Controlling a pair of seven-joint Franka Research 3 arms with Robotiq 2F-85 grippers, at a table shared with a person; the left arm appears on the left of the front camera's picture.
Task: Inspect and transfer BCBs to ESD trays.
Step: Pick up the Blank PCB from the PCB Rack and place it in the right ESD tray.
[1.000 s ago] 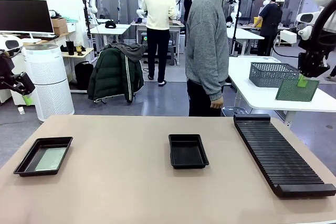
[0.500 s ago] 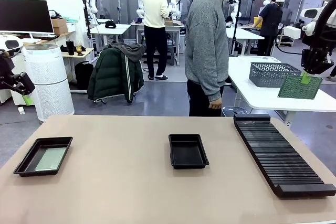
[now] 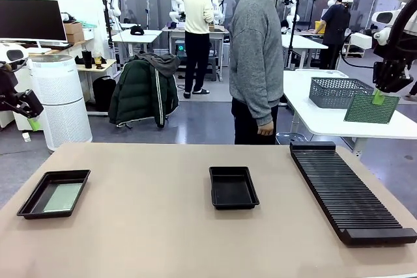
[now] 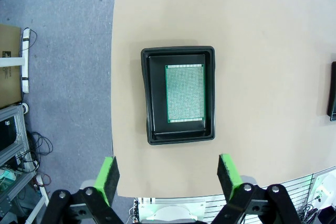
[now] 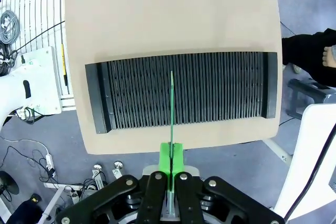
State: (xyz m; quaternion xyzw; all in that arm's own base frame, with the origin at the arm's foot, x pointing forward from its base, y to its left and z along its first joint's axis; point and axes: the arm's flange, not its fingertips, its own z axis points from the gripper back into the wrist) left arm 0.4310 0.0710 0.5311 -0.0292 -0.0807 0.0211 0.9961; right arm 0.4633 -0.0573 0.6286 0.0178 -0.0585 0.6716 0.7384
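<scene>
One BCB point(image 3: 371, 107) hangs high over the table's right side, above the rack, with my right gripper point(image 3: 379, 96) shut on its top edge. The right wrist view shows this BCB point(image 5: 171, 103) edge-on between the closed green pads of that gripper point(image 5: 171, 162). A second BCB point(image 3: 63, 196) lies flat in the left ESD tray point(image 3: 32, 205). My left gripper point(image 4: 168, 174) hovers open high above that tray point(image 4: 149, 98) and its BCB point(image 4: 185, 93). From the front, the left gripper point(image 3: 31, 119) is at the far left edge. The middle ESD tray point(image 3: 233, 188) holds nothing.
A long black slotted rack point(image 3: 348, 190) lies along the table's right side, directly below the held board point(image 5: 210, 95). A person in a grey sweater point(image 3: 256, 56) stands at the far edge. A grey mesh basket point(image 3: 339, 91) sits on a white table behind.
My right gripper has risen slightly with the board. The left arm, trays and rack are unchanged.
</scene>
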